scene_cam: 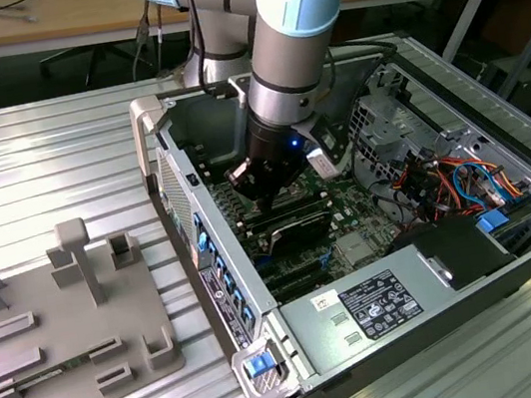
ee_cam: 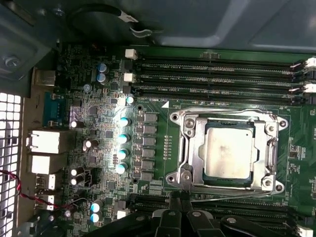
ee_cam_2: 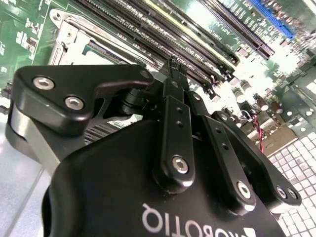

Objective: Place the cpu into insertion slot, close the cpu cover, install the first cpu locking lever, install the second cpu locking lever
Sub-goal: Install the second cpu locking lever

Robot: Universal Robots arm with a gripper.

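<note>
Cpu (ee_cam: 229,150) seated, cpu cover (ee_cam: 197,148) down around it; gripper (ee_cam: 183,200), fingers pressed together and empty, at its six o'clock edge—lever step, needing a precise hook.

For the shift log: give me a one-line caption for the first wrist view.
The cpu sits in the insertion slot, the cpu cover down around it, the gripper beside the memory slots.

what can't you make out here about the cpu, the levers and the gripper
- Levers: in the first wrist view the cpu sits under its cover, but thin lever wires blend into the frame; latched or not, unclear.
- Socket: in the exterior view the arm hides it.
- Gripper: in the second wrist view its own body covers the fingertips; contact unclear.
</note>
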